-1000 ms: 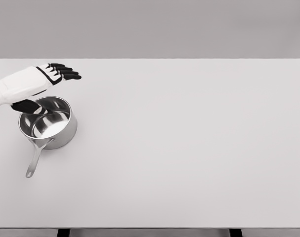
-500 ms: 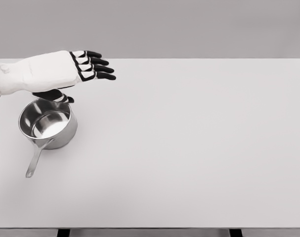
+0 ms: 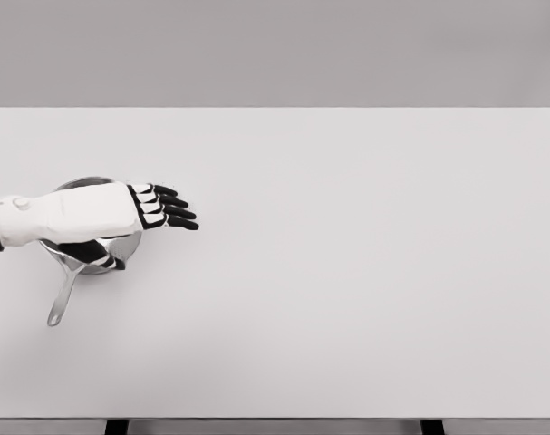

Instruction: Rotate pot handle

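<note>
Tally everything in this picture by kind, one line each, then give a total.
Pot: 1
Table: 1
Robot hand, the left one, fingers spread flat over the pot: 1
Total: 3
</note>
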You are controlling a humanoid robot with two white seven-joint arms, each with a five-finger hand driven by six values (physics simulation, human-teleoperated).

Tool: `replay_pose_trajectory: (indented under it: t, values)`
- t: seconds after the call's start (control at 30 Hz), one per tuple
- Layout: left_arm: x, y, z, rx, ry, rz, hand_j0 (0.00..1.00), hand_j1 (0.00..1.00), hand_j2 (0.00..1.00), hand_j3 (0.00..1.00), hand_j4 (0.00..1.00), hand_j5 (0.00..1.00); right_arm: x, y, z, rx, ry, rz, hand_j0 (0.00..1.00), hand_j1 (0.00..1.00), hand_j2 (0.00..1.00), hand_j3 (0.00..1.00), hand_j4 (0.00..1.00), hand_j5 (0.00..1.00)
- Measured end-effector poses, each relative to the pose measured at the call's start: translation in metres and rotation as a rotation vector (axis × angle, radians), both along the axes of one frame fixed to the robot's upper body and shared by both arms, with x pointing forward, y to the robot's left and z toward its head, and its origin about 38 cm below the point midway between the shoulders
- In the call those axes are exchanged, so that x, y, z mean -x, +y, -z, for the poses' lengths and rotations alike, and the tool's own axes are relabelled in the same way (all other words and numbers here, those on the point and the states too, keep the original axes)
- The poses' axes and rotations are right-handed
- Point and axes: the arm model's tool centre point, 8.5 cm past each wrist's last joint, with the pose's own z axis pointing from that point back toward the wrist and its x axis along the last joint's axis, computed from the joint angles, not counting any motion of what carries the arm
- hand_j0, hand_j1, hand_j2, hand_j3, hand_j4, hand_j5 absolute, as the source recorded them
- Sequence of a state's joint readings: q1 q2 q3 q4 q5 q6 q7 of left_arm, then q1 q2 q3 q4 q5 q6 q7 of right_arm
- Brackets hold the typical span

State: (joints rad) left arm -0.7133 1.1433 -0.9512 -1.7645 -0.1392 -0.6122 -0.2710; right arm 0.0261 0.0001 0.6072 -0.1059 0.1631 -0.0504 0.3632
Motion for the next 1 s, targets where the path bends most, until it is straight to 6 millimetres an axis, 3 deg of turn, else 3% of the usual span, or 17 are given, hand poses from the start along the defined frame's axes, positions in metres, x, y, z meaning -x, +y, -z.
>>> replay_pose_trajectory:
  t: [0.23, 1.0]
  values:
    - [0.012, 0.014, 0.019, -0.039, 0.072, -0.020, 1.00, 1.00, 1.00, 1.00, 1.00, 1.00, 0.000, 0.000, 0.000, 0.000, 0.000, 0.000, 1.00, 1.00, 1.00, 1.00, 1.00, 1.00]
    - [0.020, 0.043, 0.020, -0.111, 0.085, -0.076, 1.00, 1.00, 1.00, 1.00, 1.00, 1.00, 0.000, 0.000, 0.000, 0.000, 0.000, 0.000, 1.00, 1.00, 1.00, 1.00, 1.00, 1.00]
